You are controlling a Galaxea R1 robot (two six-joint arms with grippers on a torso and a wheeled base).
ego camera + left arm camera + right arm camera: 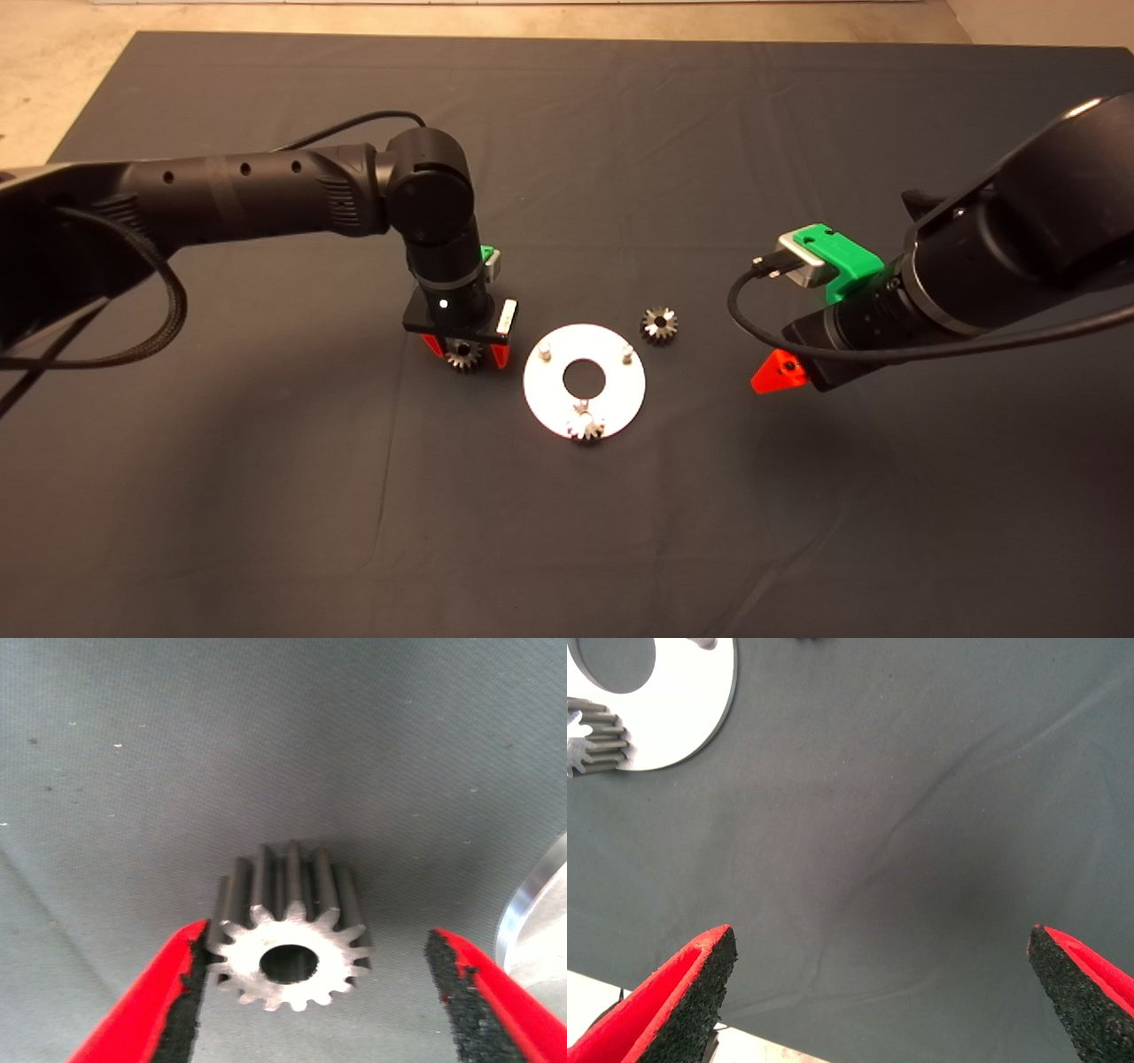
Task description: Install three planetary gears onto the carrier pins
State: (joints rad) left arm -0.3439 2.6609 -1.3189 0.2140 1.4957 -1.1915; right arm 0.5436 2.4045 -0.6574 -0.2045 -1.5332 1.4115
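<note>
While the right gripper (881,992) hangs above bare mat (266,496) right of the white disc (542,390), fingers spread wide and holding nothing, the left gripper (464,352) is down at the mat just left of the disc. Its fingers (155,1001) bracket one planetary gear (288,939): one pad touches the teeth, the other is clear, so spread, not pinching. Second gear (586,427) sits on the near carrier pin at the disc's edge. Third gear (659,325) lies on the mat beside the disc's far right. Two pins (546,353) stand bare.
</note>
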